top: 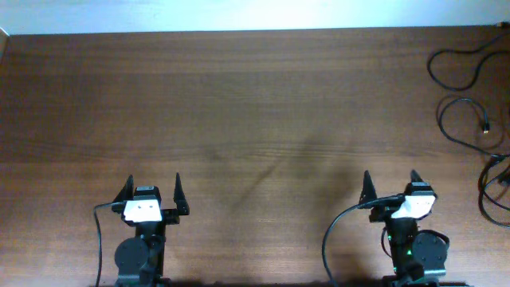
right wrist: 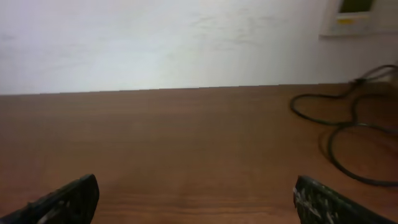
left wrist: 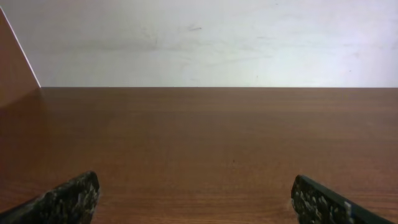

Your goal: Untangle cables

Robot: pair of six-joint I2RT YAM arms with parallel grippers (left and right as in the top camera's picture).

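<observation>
Seeing thin black cables (top: 485, 125) loose at the brown wooden surface's (top: 255, 96) far right edge. My left hand (top: 153, 182) and right hand (top: 390, 175) sit wide open, empty.

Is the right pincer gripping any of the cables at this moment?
No, the right pincer stands open and empty, while the cables lie loose at the far right of the table, apart from it.

no readable text anywhere tbh, only candidate is the small white boxy device on the wall (right wrist: 356, 18) in the right wrist view, yellowish strip under a dark greenish window on it, way too blurry to make out letters or numbers
</observation>
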